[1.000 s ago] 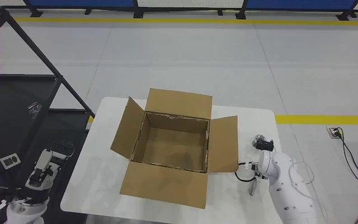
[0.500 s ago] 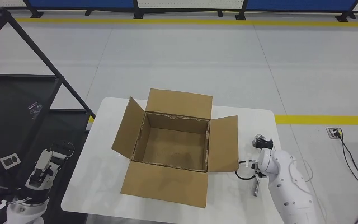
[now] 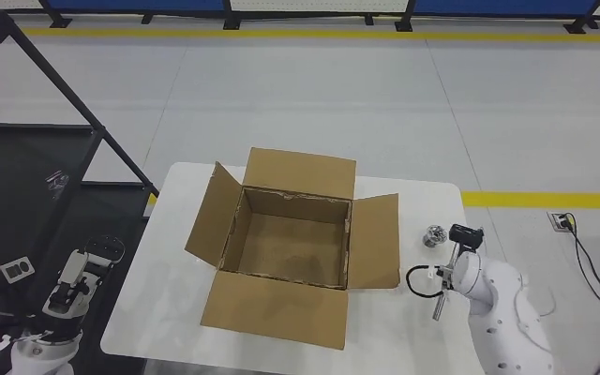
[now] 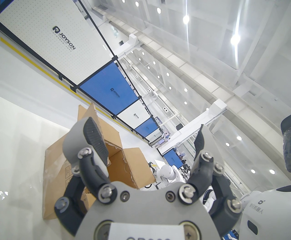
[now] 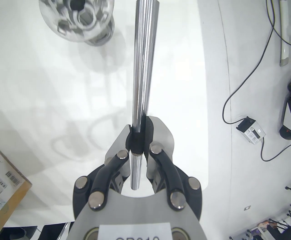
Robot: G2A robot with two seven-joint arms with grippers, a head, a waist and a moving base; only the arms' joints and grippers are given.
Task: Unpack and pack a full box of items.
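An open cardboard box [image 3: 291, 246] with its flaps spread and a bare floor stands mid-table. In the right wrist view my right gripper [image 5: 139, 131] is shut on a long shiny metal rod [image 5: 143, 68], held over the white table to the right of the box. The rod [image 3: 438, 307] also shows beside the right arm [image 3: 487, 291]. A round metal part [image 3: 432, 235] lies on the table just beyond the rod's tip [image 5: 77, 20]. My left gripper [image 4: 145, 138] is open and empty, pointing upward off the table's left side, with the box [image 4: 122, 159] beyond it.
The white table [image 3: 412, 197] has bare surface around the box, and its right edge is close to the right arm. On the floor to the right lie cables and a small power box [image 5: 250, 130]. A black frame [image 3: 94, 141] stands to the left.
The right arm has risen a little, carrying the rod. The round metal part now lies uncovered. The left arm has not moved.
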